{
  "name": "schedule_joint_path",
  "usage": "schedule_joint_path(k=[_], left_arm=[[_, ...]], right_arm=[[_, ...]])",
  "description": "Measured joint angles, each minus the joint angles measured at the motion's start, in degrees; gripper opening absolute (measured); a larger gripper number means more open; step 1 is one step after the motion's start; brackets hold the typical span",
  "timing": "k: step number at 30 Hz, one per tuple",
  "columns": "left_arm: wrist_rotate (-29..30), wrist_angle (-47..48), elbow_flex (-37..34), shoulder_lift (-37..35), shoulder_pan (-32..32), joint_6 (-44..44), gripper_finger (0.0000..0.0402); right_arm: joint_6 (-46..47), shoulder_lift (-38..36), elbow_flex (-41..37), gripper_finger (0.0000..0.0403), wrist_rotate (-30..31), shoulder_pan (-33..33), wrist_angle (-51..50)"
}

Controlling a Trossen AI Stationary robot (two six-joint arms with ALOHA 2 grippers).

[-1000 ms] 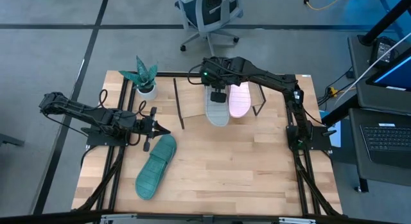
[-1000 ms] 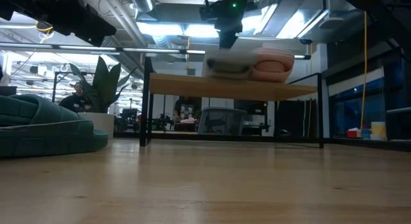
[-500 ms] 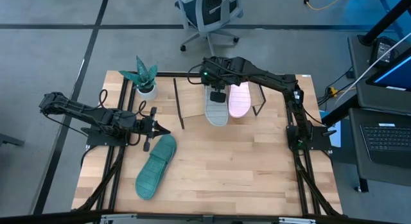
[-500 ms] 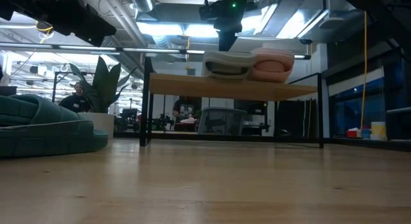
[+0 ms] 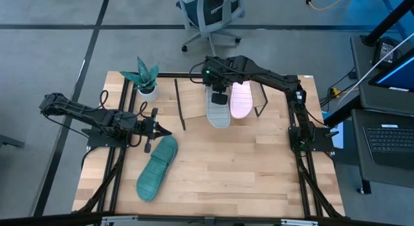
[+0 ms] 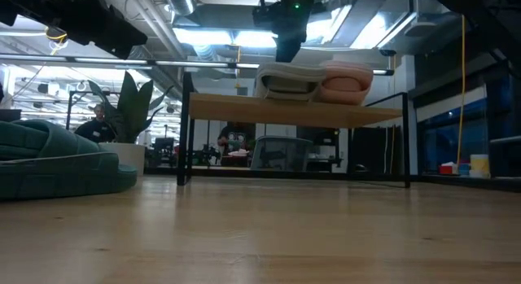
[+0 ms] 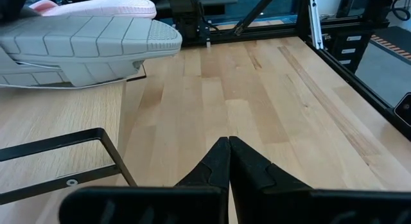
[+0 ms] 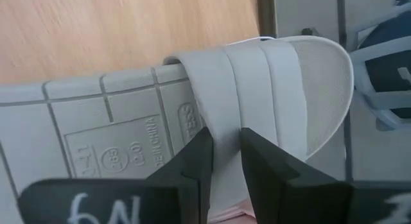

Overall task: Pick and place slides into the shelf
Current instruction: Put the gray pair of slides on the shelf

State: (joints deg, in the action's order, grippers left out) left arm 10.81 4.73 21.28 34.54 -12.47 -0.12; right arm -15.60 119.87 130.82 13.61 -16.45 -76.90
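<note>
The grey slide [image 5: 218,111] now lies on the shelf [image 6: 236,107], touching the pink slide [image 5: 241,100] already there, having settled level over the past second after a blurred wobble in the low view. The right tool [image 5: 219,94] has eased slightly back over the slide's strap end. In the right wrist view its fingers [image 8: 192,161] stand a narrow gap apart on either side of the strap; whether they are pinching it or have let go cannot be told. Going by how squarely the slide sits, the second of three placements looks all but finished, pending release.

The left tool [image 5: 157,130] waits above the worktop [image 5: 246,168], its fingers pressed together with nothing between them, just beside the teal slide [image 5: 157,168]. That slide lies near the worktop's left front, well apart from the shelf, and appears to be the one left to move. Room for it shows on the shelf's left part.
</note>
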Motion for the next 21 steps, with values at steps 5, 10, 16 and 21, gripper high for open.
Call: schedule_joint_path(k=[5,10,16,21], left_arm=[[0.00,0.01,0.00,0.01,0.01,0.00,0.0000],[0.00,0.01,0.00,0.02,0.00,0.22,0.0000],[0.00,-0.01,0.00,0.00,0.02,0.22,0.0000],[0.00,-0.01,0.01,0.00,0.01,0.20,0.0000]], right_arm=[[-0.07,0.00,0.00,0.0081,-0.20,-0.26,0.07],[0.03,0.00,0.00,0.0081,-0.40,-0.92,0.06],[0.28,0.00,0.00,0.0082,-0.56,-1.84,0.04],[0.18,0.00,0.00,0.0108,-1.35,-1.84,0.53]])
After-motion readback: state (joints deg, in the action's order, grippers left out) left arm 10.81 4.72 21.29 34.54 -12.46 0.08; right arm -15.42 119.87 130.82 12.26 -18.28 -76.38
